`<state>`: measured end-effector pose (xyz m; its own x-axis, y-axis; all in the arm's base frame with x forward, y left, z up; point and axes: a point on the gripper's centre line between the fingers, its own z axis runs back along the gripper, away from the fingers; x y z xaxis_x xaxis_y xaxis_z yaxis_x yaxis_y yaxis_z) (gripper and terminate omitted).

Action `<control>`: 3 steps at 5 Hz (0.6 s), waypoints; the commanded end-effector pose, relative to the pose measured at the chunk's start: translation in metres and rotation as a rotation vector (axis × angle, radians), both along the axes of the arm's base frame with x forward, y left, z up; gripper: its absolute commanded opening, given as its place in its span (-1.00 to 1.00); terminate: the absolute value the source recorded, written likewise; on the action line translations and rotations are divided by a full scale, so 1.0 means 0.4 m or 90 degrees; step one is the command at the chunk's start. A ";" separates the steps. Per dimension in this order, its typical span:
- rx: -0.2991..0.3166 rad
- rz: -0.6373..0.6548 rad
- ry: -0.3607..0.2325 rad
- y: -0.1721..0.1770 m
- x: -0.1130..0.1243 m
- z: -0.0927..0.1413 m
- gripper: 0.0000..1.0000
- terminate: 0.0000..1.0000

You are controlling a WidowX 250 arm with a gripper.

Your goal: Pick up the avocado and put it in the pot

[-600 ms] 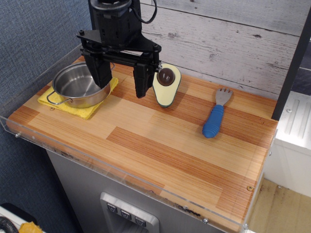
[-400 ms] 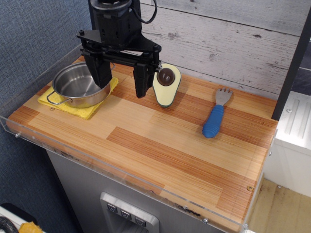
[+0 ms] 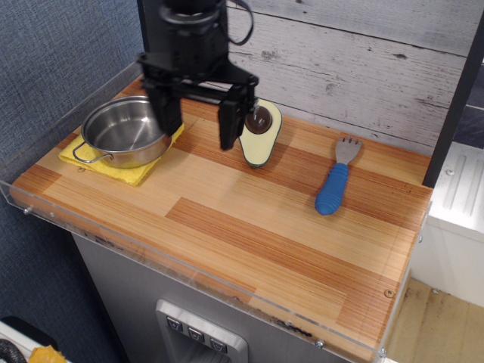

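The halved avocado [image 3: 259, 134] lies flat on the wooden table near the back, cream flesh and brown pit up. The shiny steel pot [image 3: 125, 132] stands at the left on a yellow cloth [image 3: 121, 165]. My black gripper [image 3: 198, 127] hangs open and empty between them, its right finger [image 3: 229, 125] just left of the avocado and partly in front of its edge, its left finger [image 3: 168, 113] by the pot's right rim. The finger does not touch the avocado.
A blue-handled toy fork [image 3: 336, 178] lies to the right of the avocado. A clear plastic guard [image 3: 189, 261] runs along the table's front and left edges. A plank wall stands close behind the avocado.
The gripper has shifted a little to the right, toward the avocado, and its jaws stay open. The avocado, pot and fork have not moved.
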<state>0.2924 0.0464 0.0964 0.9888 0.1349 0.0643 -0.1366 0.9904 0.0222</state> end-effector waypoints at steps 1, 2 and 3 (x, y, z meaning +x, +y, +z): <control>0.026 -0.059 -0.111 0.032 0.183 0.021 1.00 -1.00; 0.013 -0.084 -0.116 0.013 0.203 0.025 1.00 -1.00; 0.012 -0.072 -0.113 -0.005 0.188 0.016 1.00 -1.00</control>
